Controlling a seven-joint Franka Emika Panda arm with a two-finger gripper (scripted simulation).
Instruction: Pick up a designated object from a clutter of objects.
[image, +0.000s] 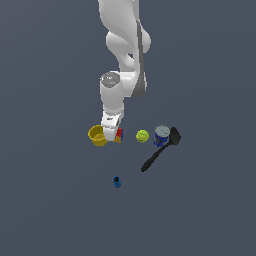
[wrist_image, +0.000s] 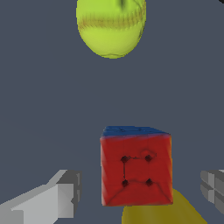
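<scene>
**Hand lowered over the cube, fingers spread to either side**

The white arm (image: 122, 55) reaches down from the top of the exterior view and ends at the hand (image: 113, 134), which sits low over the grey desk (image: 50, 200) among the clutter. In the wrist view the hand (wrist_image: 142, 192) is open wide: one grey finger (wrist_image: 57, 197) shows on one side of the cube and the tip of the other (wrist_image: 214, 190) on the far side, each with a clear gap to the cube's faces. Nothing is gripped.

The black spatula (image: 159, 150) lies well away from the hand, on the exterior view's right, its blade against the blue can (image: 161, 135), its handle slanting toward the front of the desk. The can stands upright beyond the ball from the hand.

The yellow cup (image: 98, 135) stands just beside the hand, on the exterior view's left, mouth up; whether it touches the hand cannot be told. In the wrist view a yellow patch (wrist_image: 162, 214) shows right beneath the cube.

The yellow-green ball (image: 142, 135) rests near the hand on the exterior view's right, apart from the cube.

The cube (wrist_image: 136, 168) sits between the open fingers, red face toward the wrist camera, blue face toward the ball. In the exterior view only a red and yellow sliver of it (image: 119, 135) shows at the hand's edge.

The tiny blue cylinder (image: 117, 182) stands alone, well in front of the hand.
</scene>
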